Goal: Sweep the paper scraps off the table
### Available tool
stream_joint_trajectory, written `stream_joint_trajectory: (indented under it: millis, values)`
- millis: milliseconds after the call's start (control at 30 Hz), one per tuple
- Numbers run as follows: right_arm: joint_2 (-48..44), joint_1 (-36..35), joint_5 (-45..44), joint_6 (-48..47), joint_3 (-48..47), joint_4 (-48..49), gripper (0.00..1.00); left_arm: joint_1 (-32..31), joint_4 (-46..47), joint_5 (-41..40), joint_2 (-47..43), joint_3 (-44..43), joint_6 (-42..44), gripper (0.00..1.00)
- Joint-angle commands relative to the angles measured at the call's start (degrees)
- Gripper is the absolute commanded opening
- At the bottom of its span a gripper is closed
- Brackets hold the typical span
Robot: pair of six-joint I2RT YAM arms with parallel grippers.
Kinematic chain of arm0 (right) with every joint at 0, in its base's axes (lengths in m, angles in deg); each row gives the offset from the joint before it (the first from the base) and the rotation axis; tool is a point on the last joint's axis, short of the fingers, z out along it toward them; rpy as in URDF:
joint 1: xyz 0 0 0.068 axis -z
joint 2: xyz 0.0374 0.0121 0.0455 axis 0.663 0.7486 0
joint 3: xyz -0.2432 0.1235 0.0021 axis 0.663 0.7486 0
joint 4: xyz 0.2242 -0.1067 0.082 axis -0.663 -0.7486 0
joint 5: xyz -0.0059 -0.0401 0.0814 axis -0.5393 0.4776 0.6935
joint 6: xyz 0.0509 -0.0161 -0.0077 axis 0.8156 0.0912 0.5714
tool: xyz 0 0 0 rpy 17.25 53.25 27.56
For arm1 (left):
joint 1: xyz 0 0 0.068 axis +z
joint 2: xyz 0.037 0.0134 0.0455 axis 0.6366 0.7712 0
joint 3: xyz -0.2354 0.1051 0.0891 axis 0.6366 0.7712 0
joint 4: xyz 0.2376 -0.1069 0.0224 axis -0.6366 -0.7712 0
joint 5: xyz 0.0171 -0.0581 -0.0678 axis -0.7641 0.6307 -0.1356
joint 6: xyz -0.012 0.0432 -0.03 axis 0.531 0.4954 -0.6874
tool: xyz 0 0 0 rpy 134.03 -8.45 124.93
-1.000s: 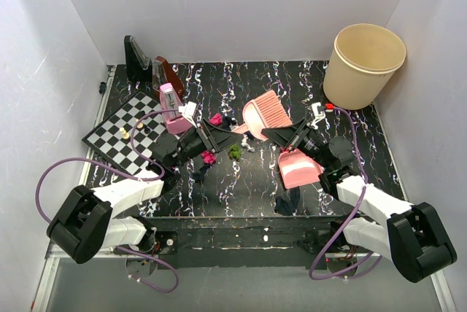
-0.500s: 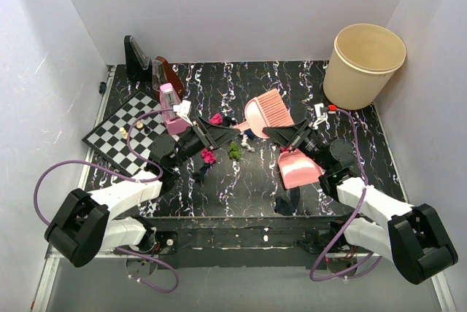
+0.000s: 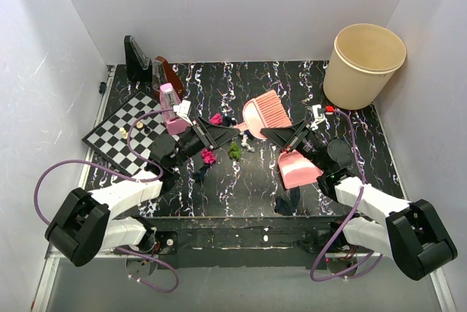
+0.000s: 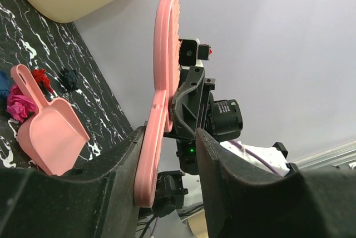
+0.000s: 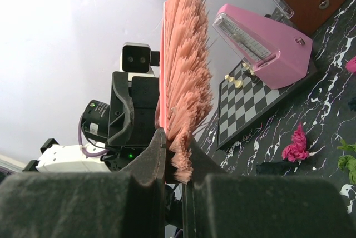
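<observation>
A pink brush (image 3: 267,111) hangs above the middle of the marbled black table (image 3: 255,79). My right gripper (image 3: 276,134) is shut on its bristles (image 5: 186,71). My left gripper (image 3: 225,131) is open around the brush handle (image 4: 150,149); the handle lies against one finger with a gap to the other. The pink dustpan (image 3: 298,168) lies under the right arm and also shows in the left wrist view (image 4: 50,138). Paper scraps lie loose: magenta (image 3: 216,118) (image 3: 209,157), green (image 3: 234,151), dark ones (image 3: 201,173) (image 3: 287,201).
A beige bin (image 3: 363,64) stands at the back right. A chessboard (image 3: 124,133) with small pieces lies at the left. A pink metronome (image 3: 173,104), a brown one (image 3: 169,75) and a black stand (image 3: 136,58) are at the back left. White walls enclose the table.
My left gripper has barely moved, closing its open fingers around the brush handle. The right gripper keeps its hold on the bristles; the brush has barely shifted.
</observation>
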Motion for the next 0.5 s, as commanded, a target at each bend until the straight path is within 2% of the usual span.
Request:
stream_joint_trajectory:
  millis: [0,67,100,133,167,233,267,300,367,400,467]
  values:
    - [-0.16,-0.38,-1.44,-0.79,0.76,5.29,0.01,-0.26,1.11,-0.60,-0.57,-1.19,0.21,0.37]
    - [-0.16,-0.47,-1.53,-0.97,0.85,5.11,0.01,-0.26,0.84,-0.42,-0.57,-1.28,0.30,0.30]
    - [-0.25,-0.38,-1.53,-0.97,0.85,5.11,0.01,-0.26,0.58,-0.42,-0.66,-1.36,0.30,0.22]
    - [-0.25,-0.38,-1.61,-1.14,0.94,5.11,0.01,-0.26,0.49,-0.34,-0.57,-1.45,0.30,0.04]
    - [-0.25,-0.47,-1.61,-1.06,1.03,5.11,0.01,-0.26,0.05,-0.42,-0.66,-1.45,0.30,0.00]
    - [-0.51,-0.38,-1.70,-1.23,1.12,5.02,0.02,-0.26,-1.09,-0.86,-1.01,-1.54,0.65,0.00]
    - [-0.78,-0.38,-1.79,-1.32,1.38,4.76,0.22,-0.17,-1.53,-0.95,-1.53,-1.54,1.09,0.00]
    - [-1.65,-0.38,-2.05,-1.93,1.64,4.32,0.46,-0.09,-3.19,-1.21,-2.14,-1.54,1.70,0.00]
    - [-4.37,-0.47,-3.54,-3.60,2.17,0.04,0.74,0.70,-7.40,-2.26,-5.21,-1.45,3.10,0.00]
    - [-6.47,-0.38,-4.50,-5.08,2.00,-3.82,0.79,1.58,-11.86,-2.44,-6.88,-1.97,3.89,0.00]
    - [-11.39,-0.29,-6.09,-9.38,1.12,-13.13,0.82,3.51,-23.79,-3.05,-11.09,-4.25,7.05,0.00]
